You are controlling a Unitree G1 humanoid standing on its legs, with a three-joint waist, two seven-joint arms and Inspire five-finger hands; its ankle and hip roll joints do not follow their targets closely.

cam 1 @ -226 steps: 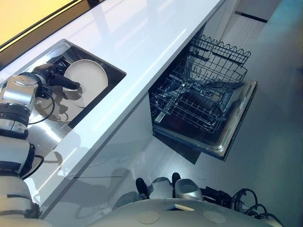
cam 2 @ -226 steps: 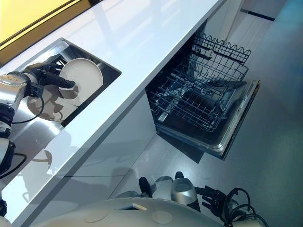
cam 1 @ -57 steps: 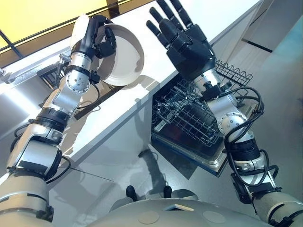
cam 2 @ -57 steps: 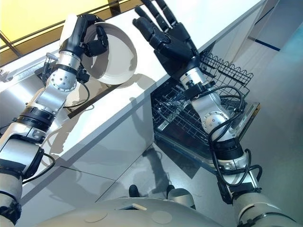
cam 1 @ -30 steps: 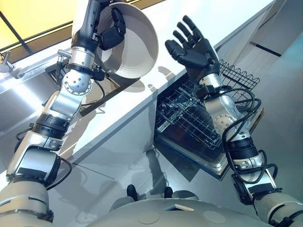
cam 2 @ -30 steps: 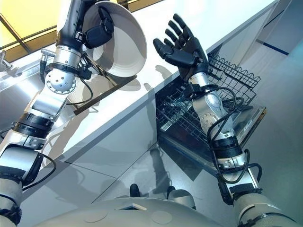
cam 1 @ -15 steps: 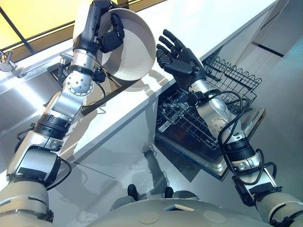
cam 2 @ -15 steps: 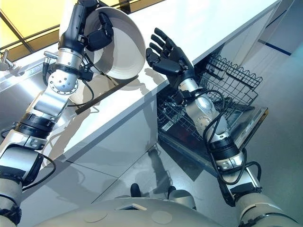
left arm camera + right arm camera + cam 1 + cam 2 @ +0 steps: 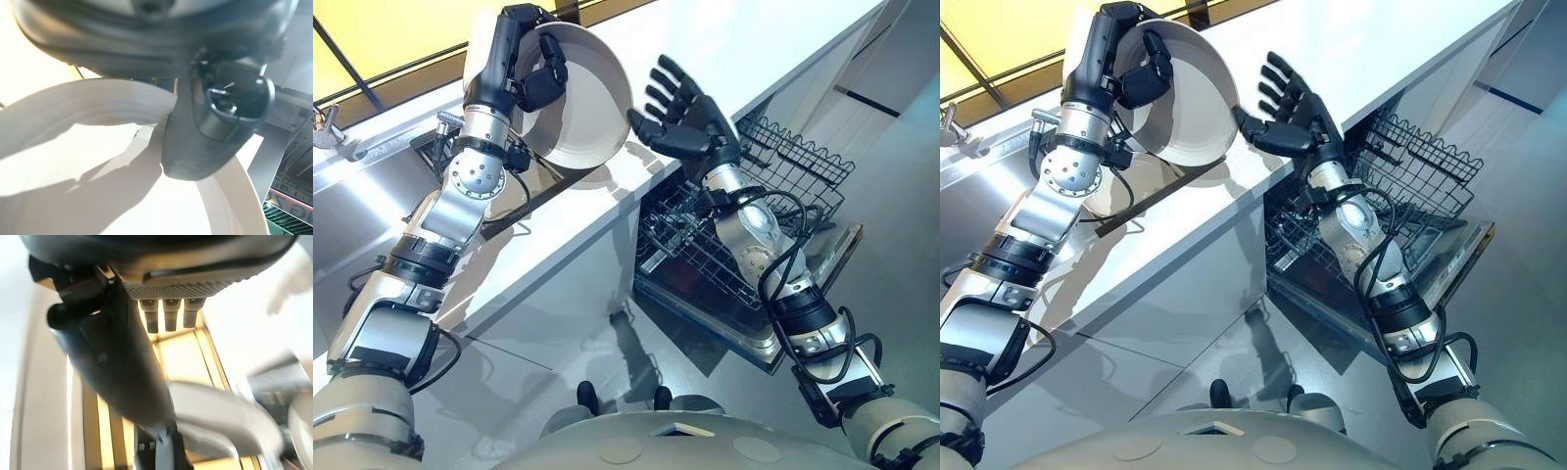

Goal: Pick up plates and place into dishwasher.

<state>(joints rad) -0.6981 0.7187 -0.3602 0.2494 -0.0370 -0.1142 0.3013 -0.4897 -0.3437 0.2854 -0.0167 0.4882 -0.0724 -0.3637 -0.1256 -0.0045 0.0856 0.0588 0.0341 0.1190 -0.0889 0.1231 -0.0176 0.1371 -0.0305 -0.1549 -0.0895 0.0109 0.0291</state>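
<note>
Holding the plate (image 9: 578, 98) tilted on edge above the desk (image 9: 734, 39), the left robot hand (image 9: 514, 59) pinches its rim, likely offering a handover. The right robot hand (image 9: 695, 127) hovers just beside it, fingers spread, nearer the open dishwasher (image 9: 690, 250).

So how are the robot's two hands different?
The left hand is curled round the rim of the plate; the right hand is open, fingers spread. The left hand holds the plate; the right hand holds nothing, beside it. Both are dark and up over the counter.
</note>
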